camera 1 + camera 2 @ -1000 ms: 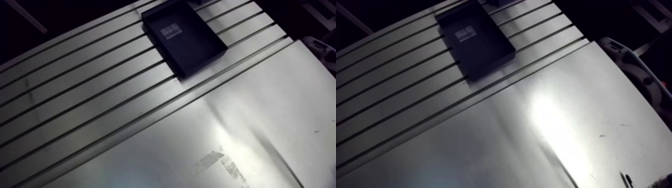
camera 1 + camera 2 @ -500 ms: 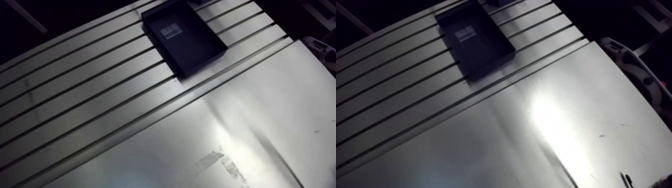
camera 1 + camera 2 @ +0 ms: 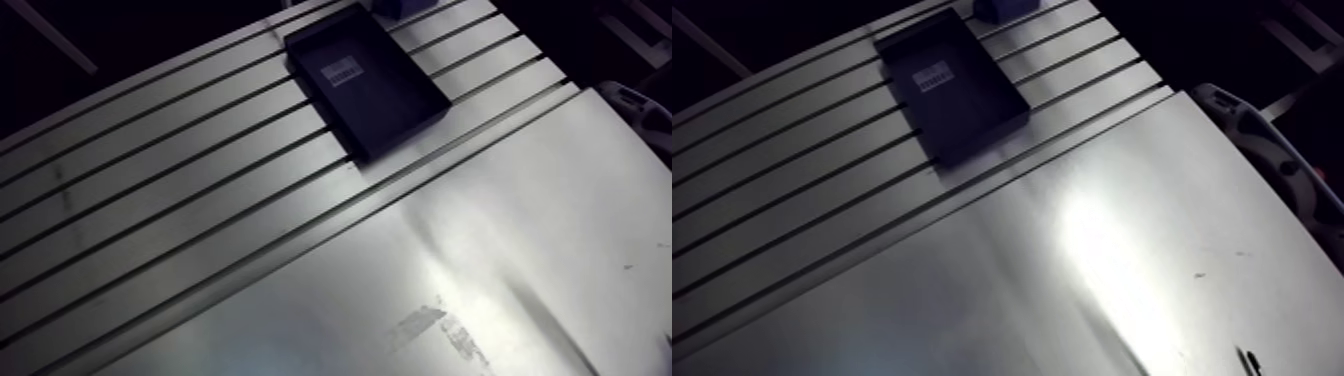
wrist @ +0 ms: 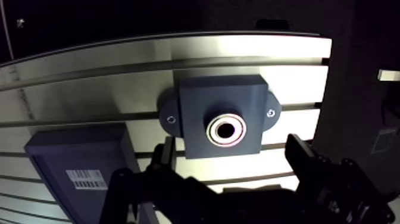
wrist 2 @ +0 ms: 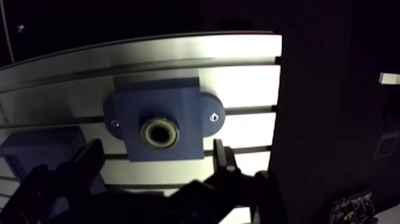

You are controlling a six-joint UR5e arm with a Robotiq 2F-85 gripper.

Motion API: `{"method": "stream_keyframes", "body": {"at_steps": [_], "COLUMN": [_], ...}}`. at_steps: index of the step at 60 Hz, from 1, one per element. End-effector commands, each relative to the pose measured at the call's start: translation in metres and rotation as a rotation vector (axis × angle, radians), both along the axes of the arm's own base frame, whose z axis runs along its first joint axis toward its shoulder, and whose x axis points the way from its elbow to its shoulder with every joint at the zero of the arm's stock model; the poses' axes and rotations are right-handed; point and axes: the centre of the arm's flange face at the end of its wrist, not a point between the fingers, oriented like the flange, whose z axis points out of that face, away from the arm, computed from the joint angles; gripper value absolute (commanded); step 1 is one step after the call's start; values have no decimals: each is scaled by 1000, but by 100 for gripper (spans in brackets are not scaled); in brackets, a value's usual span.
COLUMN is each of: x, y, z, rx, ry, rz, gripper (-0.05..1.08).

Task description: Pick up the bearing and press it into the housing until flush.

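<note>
Bearing (image 4: pixel 225 127) sits inside the round bore of the housing (image 4: pixel 202 107), its bright ring showing in the block's upper face; whether it lies quite flush cannot be told. Only the wrist view shows this. There the dark block, with a screwed ear on each side, stands on the slotted table (image 4: pixel 89 65) close to the end where the slots run out, just ahead of the gripper (image 4: pixel 229 149). The gripper's two fingers (image 4: pixel 300 156) are spread wide, released, with nothing between them. A black tray (image 4: pixel 71 138) with a white label lies beside the housing, apart from it. The arm view shows the tray from farther off, near the table's far edge, with only a sliver of the blue housing beyond it. It also shows a smooth metal sheet (image 3: pixel 480 230) covering the near part of the table, but neither gripper nor bearing.
</note>
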Motion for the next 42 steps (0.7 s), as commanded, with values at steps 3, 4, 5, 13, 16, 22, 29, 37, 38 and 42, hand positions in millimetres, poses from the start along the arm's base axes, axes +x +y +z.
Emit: {"method": "stream_keyframes", "body": {"at_steps": [3,4,5,13,16,22,29,37,38,42], "x": [1,2,2,0,0,-1,-1,-1,-1,-1], "y": [-2,-1,-1,1,1,1,1,1,1,1], "z": [19,19,20,24,25,27,24,20,20,19], "rx": [9,8,6,11,13,13,8,5,5,4], "ry": [18,16,12,16,16,19,11,8,8,7], "rz": [1,0,-1,-11,-9,-8,-3,3,3,3], "gripper": [3,13,30,90,96,108,108,108,108,108]}}
